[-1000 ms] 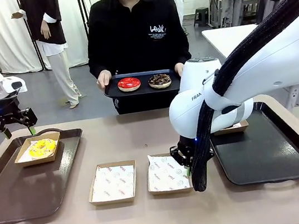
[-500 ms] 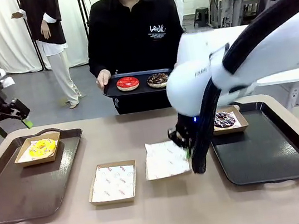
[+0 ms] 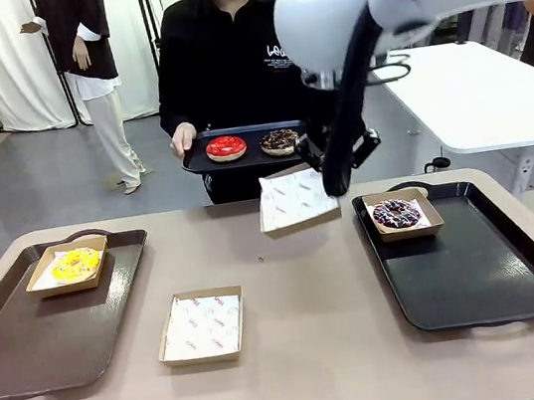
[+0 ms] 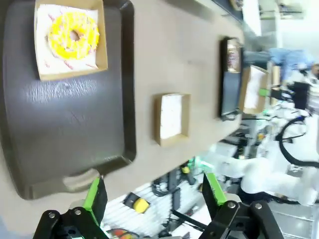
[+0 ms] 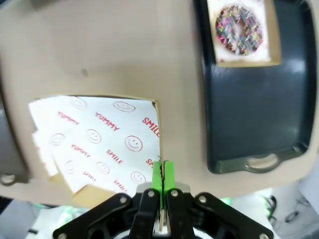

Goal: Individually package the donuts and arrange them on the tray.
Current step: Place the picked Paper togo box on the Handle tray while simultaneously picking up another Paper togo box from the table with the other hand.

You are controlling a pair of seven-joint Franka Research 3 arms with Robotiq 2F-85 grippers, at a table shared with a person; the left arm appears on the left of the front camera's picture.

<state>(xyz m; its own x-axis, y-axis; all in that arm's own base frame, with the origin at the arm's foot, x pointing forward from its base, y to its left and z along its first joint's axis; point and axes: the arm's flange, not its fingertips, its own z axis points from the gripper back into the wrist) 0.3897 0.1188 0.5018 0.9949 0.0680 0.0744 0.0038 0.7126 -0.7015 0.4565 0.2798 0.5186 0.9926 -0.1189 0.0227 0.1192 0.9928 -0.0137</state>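
Observation:
My right gripper (image 3: pixel 325 187) is shut on the edge of a paper-lined cardboard box (image 3: pixel 294 200) and holds it tilted in the air, just in front of the person. The right wrist view shows its jaws (image 5: pixel 161 175) pinching the box's (image 5: pixel 97 139) rim. The person holds a small black tray (image 3: pixel 203 159) with a red donut (image 3: pixel 226 147) and a chocolate donut (image 3: pixel 280 141). A yellow donut (image 3: pixel 76 264) sits boxed on the left tray (image 3: pixel 46 339). A purple sprinkled donut (image 3: pixel 397 213) sits boxed on the right tray (image 3: pixel 484 273). My left gripper (image 4: pixel 154 195) is open high above the left tray (image 4: pixel 65 124) and holds nothing.
An empty paper-lined box (image 3: pixel 202 325) lies on the table between the trays, nearer the front edge. Most of both trays is bare. A white table (image 3: pixel 483 97) stands behind at the right. Other people stand far off.
My right arm has lifted the paper-lined box off the table and carried it up toward the person. My left arm has drawn back to the left edge of the front view.

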